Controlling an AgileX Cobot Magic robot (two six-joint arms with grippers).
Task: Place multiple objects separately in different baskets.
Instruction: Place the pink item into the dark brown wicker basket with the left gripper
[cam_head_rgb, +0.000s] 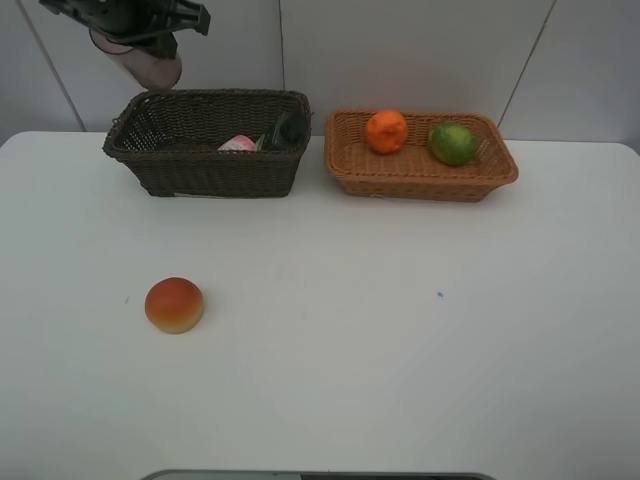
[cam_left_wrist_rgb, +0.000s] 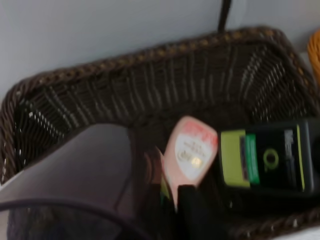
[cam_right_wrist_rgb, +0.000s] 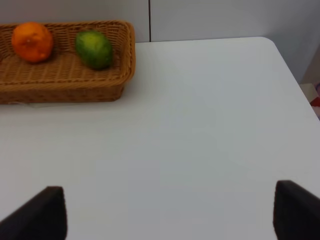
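Sorting nears done: orange (cam_head_rgb: 386, 131) and lime (cam_head_rgb: 453, 143) in tan basket (cam_head_rgb: 420, 186), pink bottle (cam_left_wrist_rgb: 192, 150) and black bottle (cam_left_wrist_rgb: 265, 157) in dark basket (cam_head_rgb: 225, 172); left end effector (cam_head_rgb: 135, 38) clamps purple cup (cam_head_rgb: 155, 68) above it; right end effector (cam_right_wrist_rgb: 170, 215) stands apart, empty; red-orange fruit (cam_head_rgb: 174, 305) lies on near-left desk (cam_head_rgb: 400, 350).

Dark brown basket (cam_head_rgb: 220, 172), orange-tan basket (cam_head_rgb: 420, 183), green lime (cam_head_rgb: 453, 143), red-orange fruit (cam_head_rgb: 174, 305), purplish cup (cam_head_rgb: 152, 64).

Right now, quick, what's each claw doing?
Left claw: closed on the purple cup, above the dark basket.
Right claw: open, empty.
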